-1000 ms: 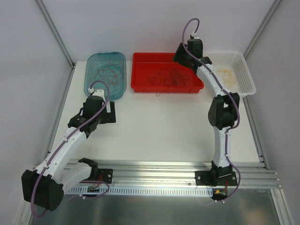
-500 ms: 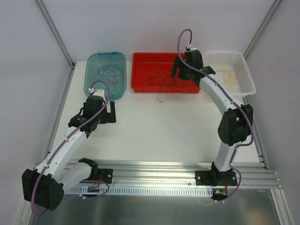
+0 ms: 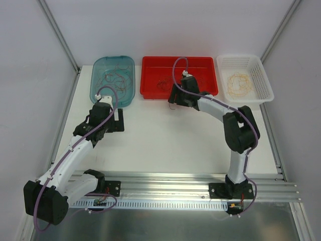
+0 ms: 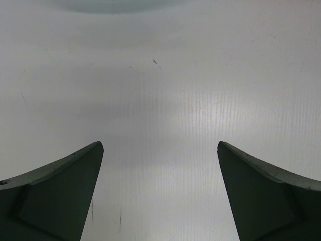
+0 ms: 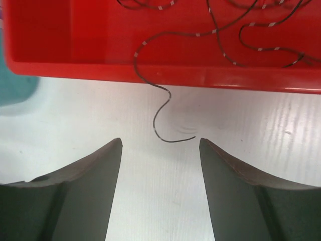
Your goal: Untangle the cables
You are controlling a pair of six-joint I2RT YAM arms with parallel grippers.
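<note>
My right hand [image 5: 160, 141], spread and empty, hangs just above center over the dark cable [image 5: 159, 108] spilling from the red tray [image 5: 50, 55] onto the counter [image 5: 261, 150], ready to pinch it.

Two arms: left arm [image 3: 70, 155] at seven o'clock, right arm [image 3: 239, 133] at four. Three bins: teal tub [image 3: 114, 57] at eleven, red tray [image 3: 150, 94] at twelve, white basket [image 3: 266, 85] at one. Three tangles of cables [image 3: 238, 79], one per bin; strands uncountable.

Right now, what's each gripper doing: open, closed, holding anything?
Left gripper: open, empty.
Right gripper: open, empty; a dark cable trails out of the red tray in front of it.
</note>
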